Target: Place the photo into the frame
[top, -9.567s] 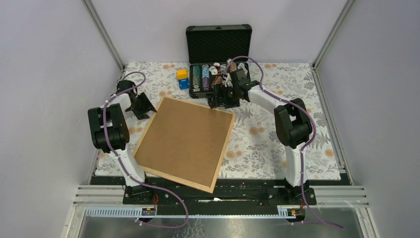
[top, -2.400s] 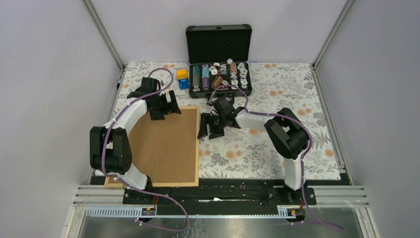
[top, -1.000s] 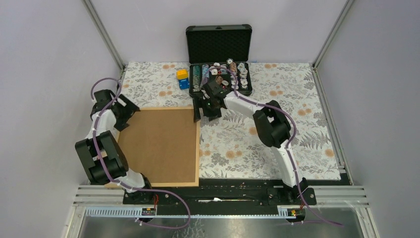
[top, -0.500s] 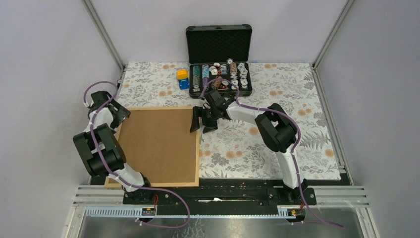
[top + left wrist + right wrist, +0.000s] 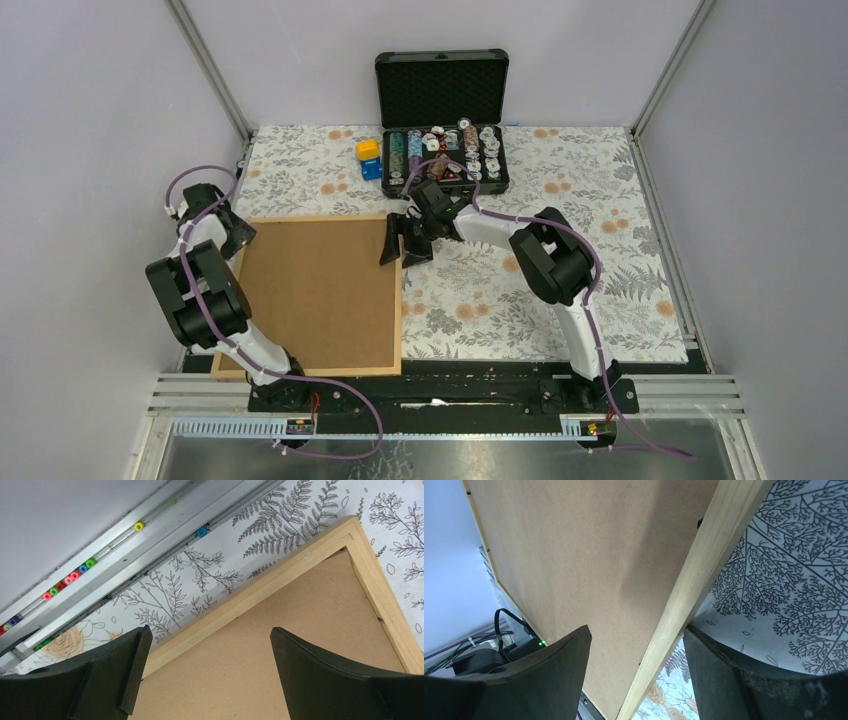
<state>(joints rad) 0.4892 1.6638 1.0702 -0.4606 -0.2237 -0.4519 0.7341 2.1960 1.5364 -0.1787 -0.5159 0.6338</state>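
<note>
The frame [image 5: 398, 300] lies flat on the left half of the table, its back up and filled by a brown backing sheet [image 5: 320, 290]. The photo is hidden. My right gripper [image 5: 395, 243] is low at the frame's right rail near the far corner. In the right wrist view it [image 5: 636, 628] stands open astride the pale wooden rail [image 5: 714, 545], one finger over the backing [image 5: 589, 545] and the other by the rail's outer edge. My left gripper [image 5: 236, 237] hovers wide open at the far left corner; in its wrist view it [image 5: 208, 629] holds nothing above the rail [image 5: 280, 580].
An open black case [image 5: 441, 90] of poker chips stands at the back centre, just behind the right arm. A yellow and a blue block [image 5: 369, 158] sit to its left. A floral cloth [image 5: 560, 250] covers the table. An aluminium wall rail [image 5: 150, 530] runs close behind the left gripper.
The frame was turned from the middle to the left side. Over the last second the left gripper drew back to the far left corner, and the right gripper lowered onto the right rail, jaws narrowing.
</note>
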